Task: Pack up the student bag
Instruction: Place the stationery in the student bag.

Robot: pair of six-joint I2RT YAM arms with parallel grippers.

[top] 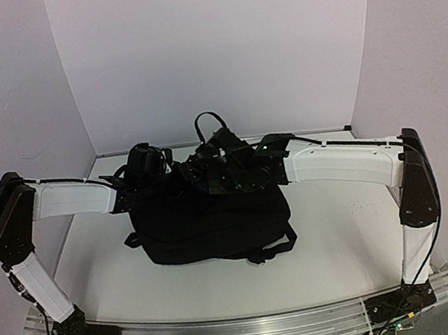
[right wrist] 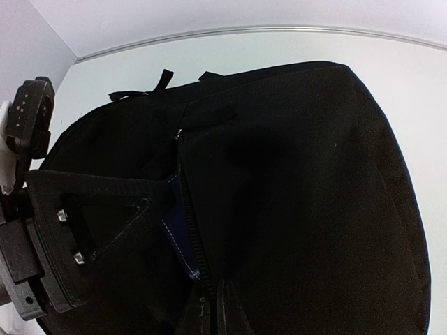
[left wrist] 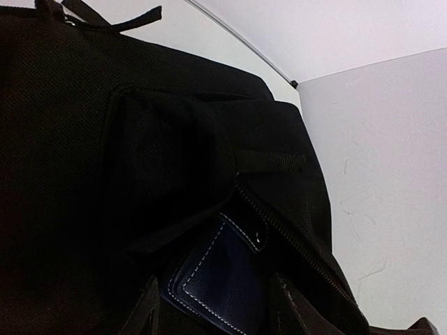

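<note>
The student bag [top: 206, 219], a large black backpack, lies in the middle of the table with both arms reaching over its far top. A dark navy leather case with white stitching [left wrist: 227, 276] sits partly inside the bag's zipper opening [left wrist: 297, 244]. My left gripper [left wrist: 215, 283] is open, with one finger on each side of the case. In the right wrist view the case [right wrist: 176, 227] peeks out beside the zipper [right wrist: 192, 237]. My right gripper [right wrist: 222, 289] is shut, pinching the bag's fabric edge where the zipper runs into its fingertips.
White walls close in the table [top: 340, 235] at the back and on both sides. The bag's straps [top: 272, 249] trail toward the near edge. A cable loop stands up on the right gripper. The left gripper's body [right wrist: 84, 223] sits close beside the right one.
</note>
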